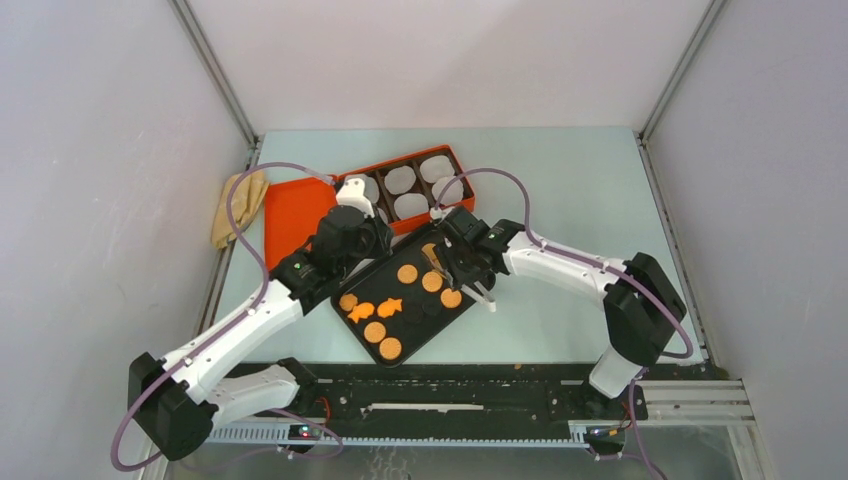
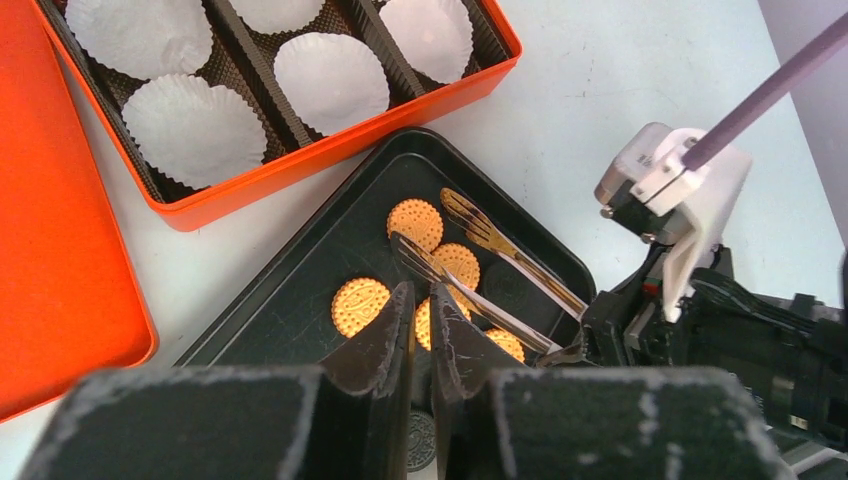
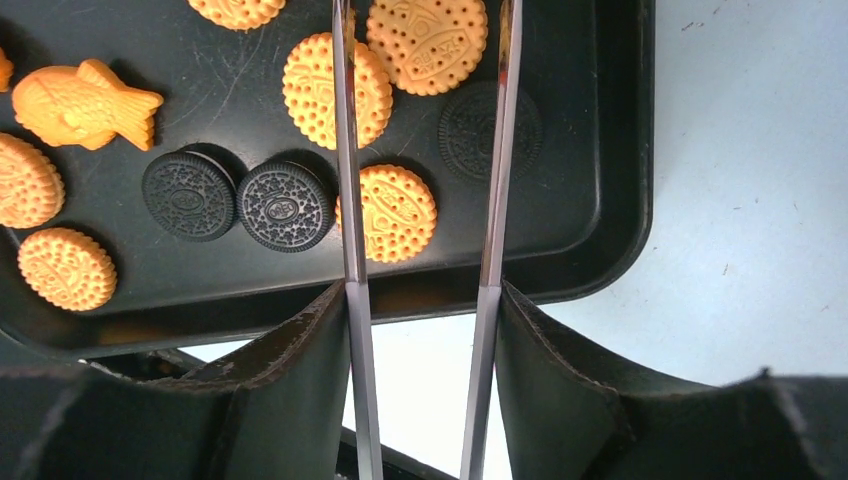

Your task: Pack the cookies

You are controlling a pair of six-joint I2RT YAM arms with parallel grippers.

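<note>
The cookies lie on a black tray (image 1: pixel 385 285): round orange ones (image 1: pixel 407 273), two orange fish (image 1: pixel 375 310) and a few dark round ones (image 3: pixel 285 205). My right gripper (image 1: pixel 465 270) (image 3: pixel 422 290) is closing on metal tongs (image 3: pixel 347 150). The tong arms stand apart over the tray, either side of an orange cookie (image 3: pixel 398 212). My left gripper (image 1: pixel 375 248) (image 2: pixel 422 290) hovers over the tray's left part, its jaws almost together and holding nothing. The tongs (image 2: pixel 510 250) show just right of it.
An orange box (image 1: pixel 395 163) with white paper liners (image 2: pixel 335 80) in dark compartments stands behind the tray. Its orange lid (image 1: pixel 290 215) lies to the left, with a tan cloth (image 1: pixel 238 205) beyond it. Grey walls enclose the table.
</note>
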